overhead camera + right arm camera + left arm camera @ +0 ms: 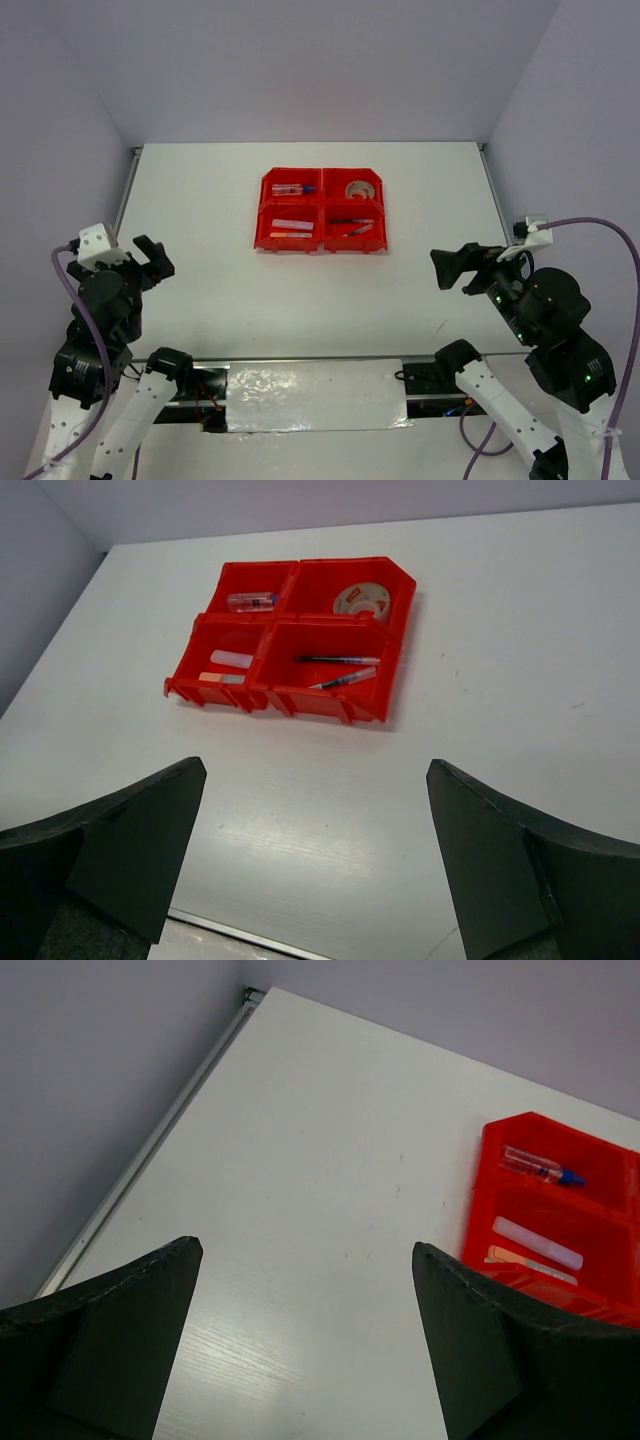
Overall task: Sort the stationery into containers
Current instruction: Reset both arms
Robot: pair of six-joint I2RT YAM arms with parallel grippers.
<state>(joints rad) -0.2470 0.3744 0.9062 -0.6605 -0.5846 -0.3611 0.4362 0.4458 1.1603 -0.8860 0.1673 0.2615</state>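
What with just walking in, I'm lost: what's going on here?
Nothing is being handled. The left gripper and right gripper hang open and empty at the near side of the table. The red bins hold a glue tube, a tape roll, two pens and two sticks, one pale and one orange. No stationery shows outside them.

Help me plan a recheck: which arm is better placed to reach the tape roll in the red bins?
Right. The tape roll lies in the far-right compartment of the red bins, nearer the open right gripper, whose camera sees it. The left gripper, also open, sits across the block.
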